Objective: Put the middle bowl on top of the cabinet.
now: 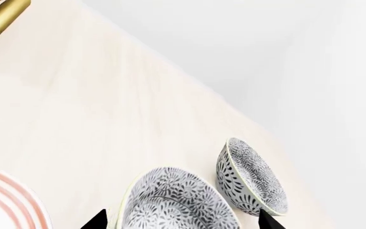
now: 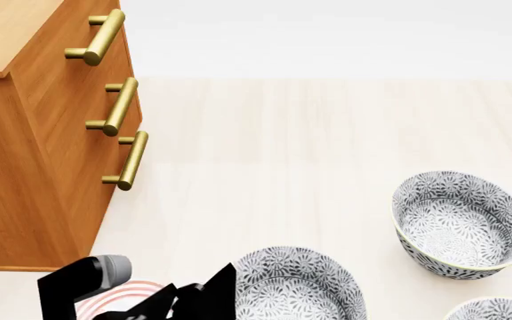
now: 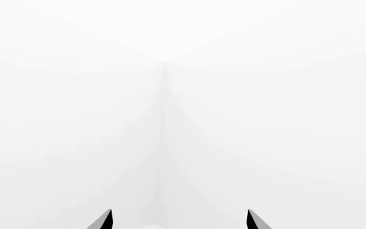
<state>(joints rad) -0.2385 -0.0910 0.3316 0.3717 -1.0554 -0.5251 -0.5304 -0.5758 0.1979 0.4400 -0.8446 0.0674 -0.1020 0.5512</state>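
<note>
Between the fingertips: middle bowl, upright on the table
Left gripper: spread wide, empty
Right gripper: parted, empty
Handling: probably rigid, slick, breakable; pinch rim

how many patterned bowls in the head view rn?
3. One at the bottom centre beside the left arm, one to its right standing apart, and one cut off at the bottom right corner. More could sit below the frame.
</note>
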